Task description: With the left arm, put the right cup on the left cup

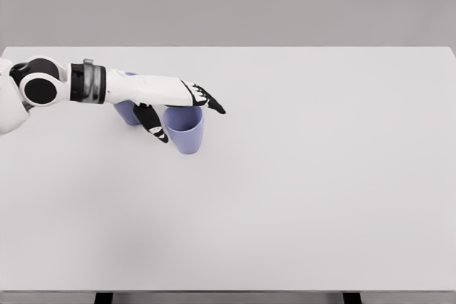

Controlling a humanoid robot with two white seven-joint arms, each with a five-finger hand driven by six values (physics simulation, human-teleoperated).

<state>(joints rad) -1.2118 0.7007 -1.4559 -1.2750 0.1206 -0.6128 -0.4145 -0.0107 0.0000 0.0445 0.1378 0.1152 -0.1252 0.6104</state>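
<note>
I see my left arm (pixel 85 85) coming in from the upper left of the frame, left hand (pixel 167 101) sitting at the right cup (pixel 184 130). Fingers (pixel 211 102) reach over the rim, thumb (pixel 152 124) down its left side; they're loosely curled around the cup, but I can't tell if they actually grip it. Right cup stands upright on the table (pixel 306 176), left of centre. Left cup (pixel 127 112) is just beside it, up-left, mostly hidden behind the forearm. Can't tell if the cups touch.
</note>
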